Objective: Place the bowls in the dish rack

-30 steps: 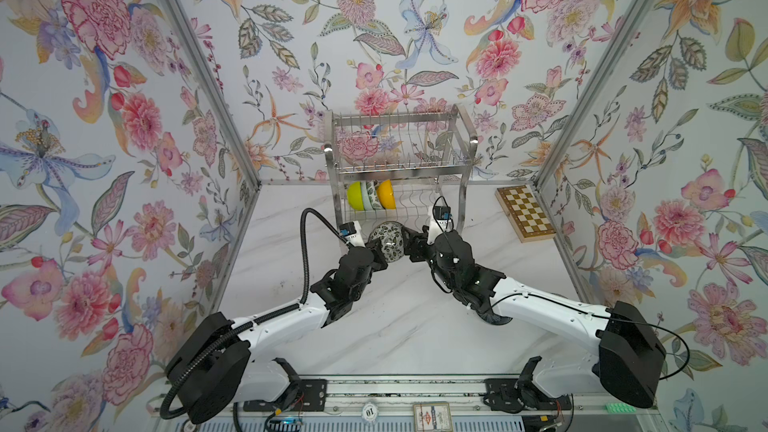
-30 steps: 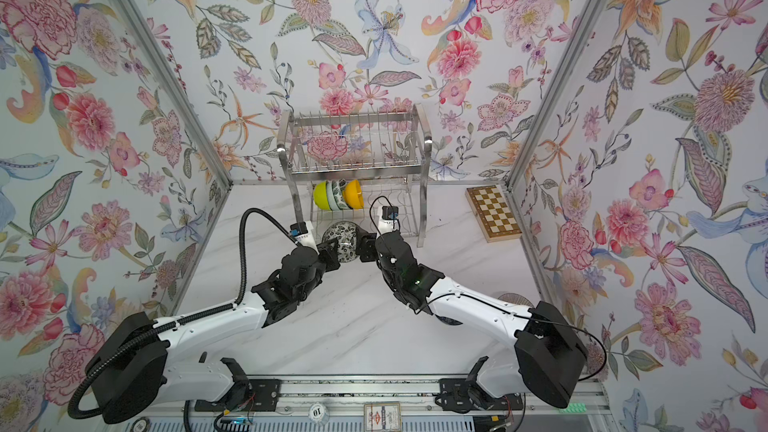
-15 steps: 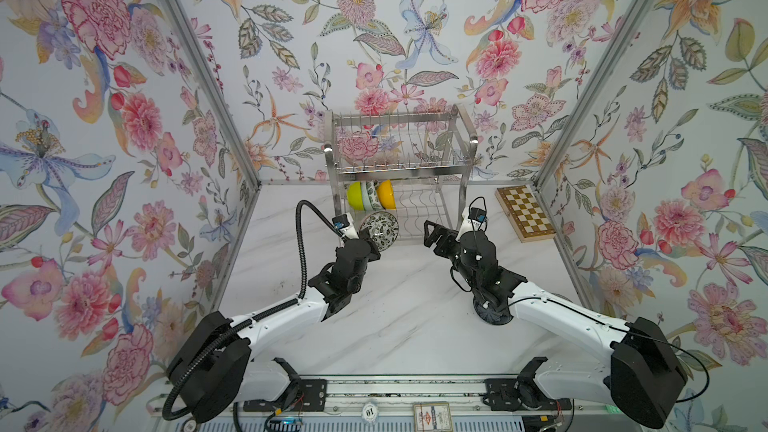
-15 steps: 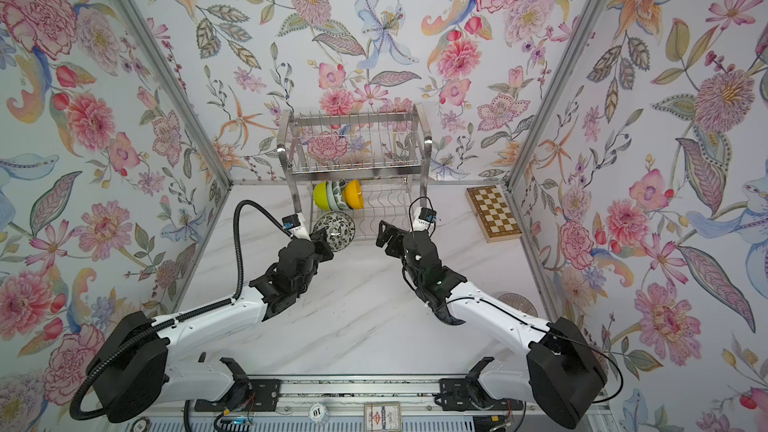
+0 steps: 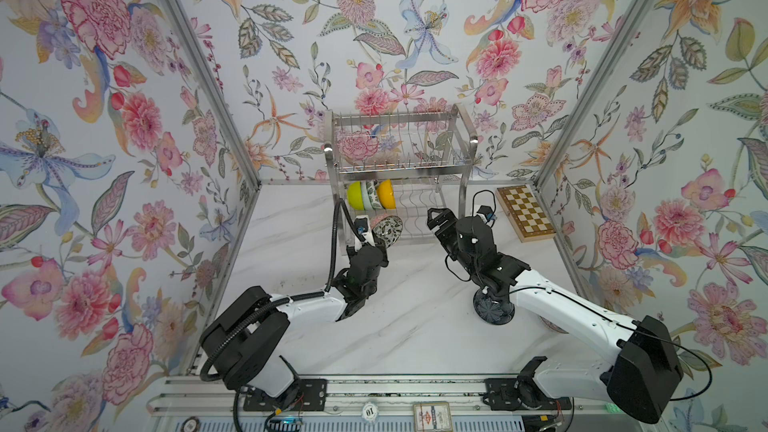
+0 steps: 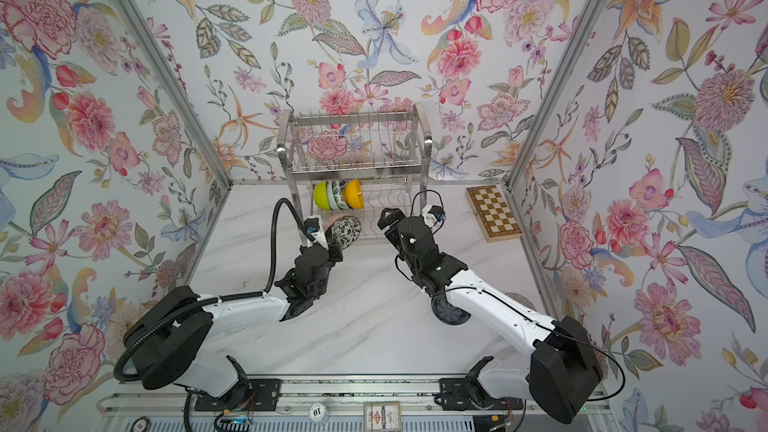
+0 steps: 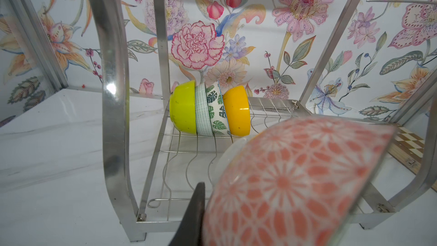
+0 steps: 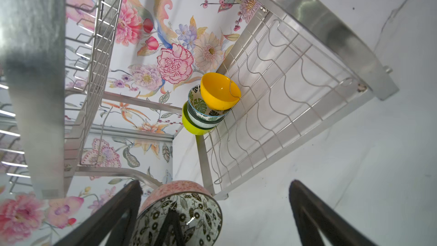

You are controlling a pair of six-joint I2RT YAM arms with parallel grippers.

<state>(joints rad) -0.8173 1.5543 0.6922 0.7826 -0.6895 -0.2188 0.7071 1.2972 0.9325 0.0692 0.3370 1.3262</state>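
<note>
Left wrist view blurs the floral bowl (image 7: 295,181) pinched by the left pincer (image 5: 376,238); right pincer (image 5: 440,218) gapes wide, empty.

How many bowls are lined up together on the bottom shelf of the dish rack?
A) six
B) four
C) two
B: a lime-yellow bowl, a pale aqua bowl, a green-leaf bowl and an orange-yellow bowl lie nested in a row on the lower tier of the dish rack.
</note>
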